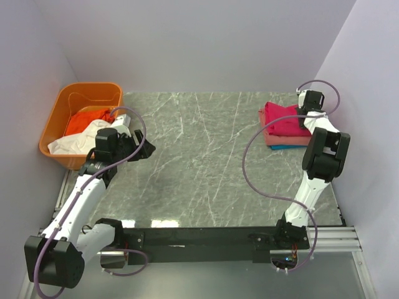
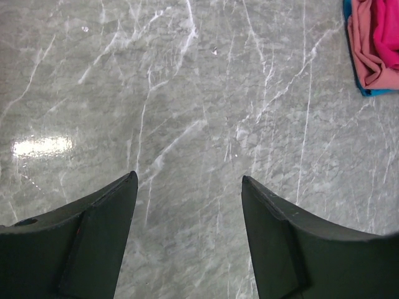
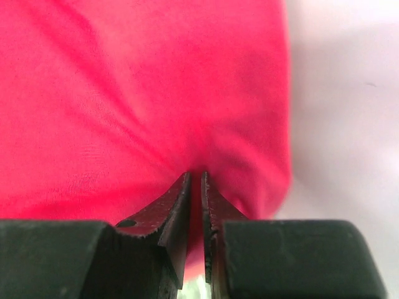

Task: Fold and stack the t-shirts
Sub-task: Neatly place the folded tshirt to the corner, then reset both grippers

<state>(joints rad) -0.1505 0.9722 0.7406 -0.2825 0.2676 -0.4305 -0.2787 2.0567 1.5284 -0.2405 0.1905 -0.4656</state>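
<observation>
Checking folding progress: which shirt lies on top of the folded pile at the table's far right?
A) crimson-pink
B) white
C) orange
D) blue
A: the crimson-pink shirt lies uppermost there, and the right tool is pinching its cloth.

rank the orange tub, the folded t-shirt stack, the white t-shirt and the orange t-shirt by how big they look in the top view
1. orange tub
2. folded t-shirt stack
3. white t-shirt and orange t-shirt: these two look close in size, and both lie partly hidden in the tub, so they are not ranked.
</observation>
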